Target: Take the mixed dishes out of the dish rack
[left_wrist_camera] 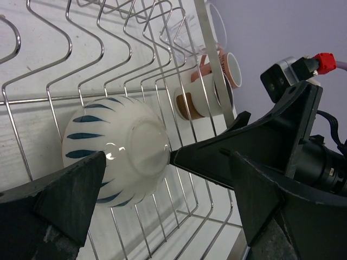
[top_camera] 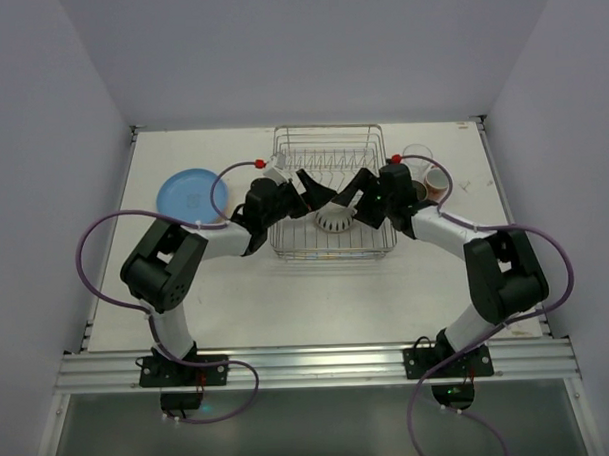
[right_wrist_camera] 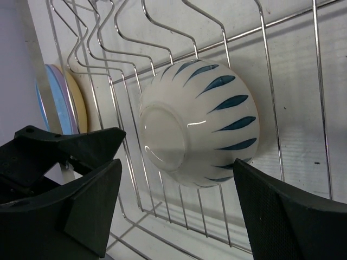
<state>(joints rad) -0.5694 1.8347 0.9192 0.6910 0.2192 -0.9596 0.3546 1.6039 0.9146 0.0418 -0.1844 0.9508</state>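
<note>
Bowl, cream with blue streaks, round, upside down with its base up, low at the near side of the dish rack, between your left gripper and right gripper, both spread wide, pinching nothing.

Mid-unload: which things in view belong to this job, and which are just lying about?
Job:
silver wire dish rack
white blue-striped bowl, upside down in it
stack of round plates, blue on top, left of rack
clear glass tumbler and two small brown-and-white cups, right of rack

Lying about:
nothing loose; only the arms' purple cables
</note>
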